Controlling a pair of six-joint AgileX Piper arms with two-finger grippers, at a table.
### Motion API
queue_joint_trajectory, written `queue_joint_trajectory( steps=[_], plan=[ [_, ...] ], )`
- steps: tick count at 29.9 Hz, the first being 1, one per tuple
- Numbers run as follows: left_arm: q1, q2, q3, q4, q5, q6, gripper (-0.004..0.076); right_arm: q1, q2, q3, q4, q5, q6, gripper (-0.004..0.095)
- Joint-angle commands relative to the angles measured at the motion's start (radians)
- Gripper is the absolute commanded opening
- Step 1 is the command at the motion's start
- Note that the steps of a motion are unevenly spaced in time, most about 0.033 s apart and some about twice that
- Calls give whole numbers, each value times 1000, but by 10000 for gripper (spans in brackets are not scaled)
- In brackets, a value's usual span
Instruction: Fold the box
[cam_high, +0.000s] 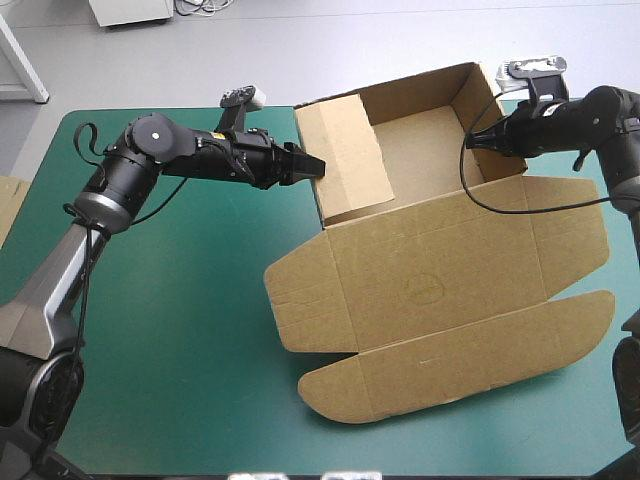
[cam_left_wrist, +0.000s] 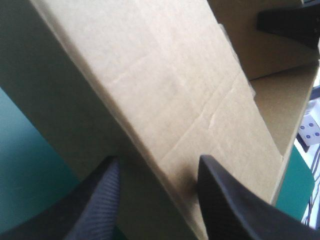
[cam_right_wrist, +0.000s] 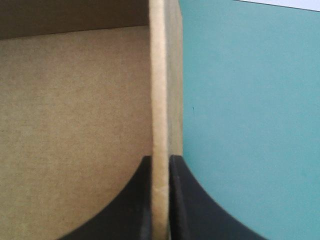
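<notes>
The left gripper (cam_high: 312, 165) is open. Its black fingers (cam_left_wrist: 100, 200) stand apart at the outer edge of the box's left side, with brown board in the gap but not pinched. The right gripper (cam_high: 478, 140) is clamped on the top edge of the opposite wall, one finger inside the tray and one outside, as its wrist view (cam_right_wrist: 160, 159) shows.

The box (cam_high: 440, 270) lies on the right half of the teal-green table (cam_high: 180, 330). Its lid (cam_high: 450, 345) is spread flat toward the near edge, long axis running left to right. Its open tray (cam_high: 425, 150) sits toward the far edge, with the back and right walls upright. The left side flap (cam_high: 345, 160) is the piece not yet home. It is a broad panel tilted between the left gripper and the tray floor, and its crease runs from near to far.

That flap lies straight ahead of the left gripper, toward the tray's inside, so the left arm is much the nearer. I judge the coming move to be a push or fold rightward across that crease, down into the tray, while the right gripper steadies the far wall against it. The panel's free end (cam_left_wrist: 280, 165) looks likely to catch on the back wall if it goes in askew.
</notes>
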Motion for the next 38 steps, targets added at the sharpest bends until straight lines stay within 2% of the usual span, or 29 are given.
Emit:
queue_joint_trajectory(
  steps=[1, 8, 14, 23, 32, 38],
  plan=[
    [-19, -34, -32, 14, -50, -44, 351, 16, -57, -31, 117, -43, 59, -13],
    [-60, -9, -45, 69, -40, -78, 351, 24, -32, -31, 112, -30, 95, -14],
    [-112, 24, -92, 285, -5, -198, 351, 48, -17, -31, 123, -45, 104, -14],
    [-112, 68, -98, 331, 36, -251, 351, 51, -15, -31, 139, -73, 137, -14],
    [-116, 80, -111, 495, 60, -311, 351, 60, 19, -31, 138, -80, 213, -14],
    [-157, 134, -177, 685, 139, -365, 334, 97, 37, -31, 100, -91, 291, -13]
  ],
)
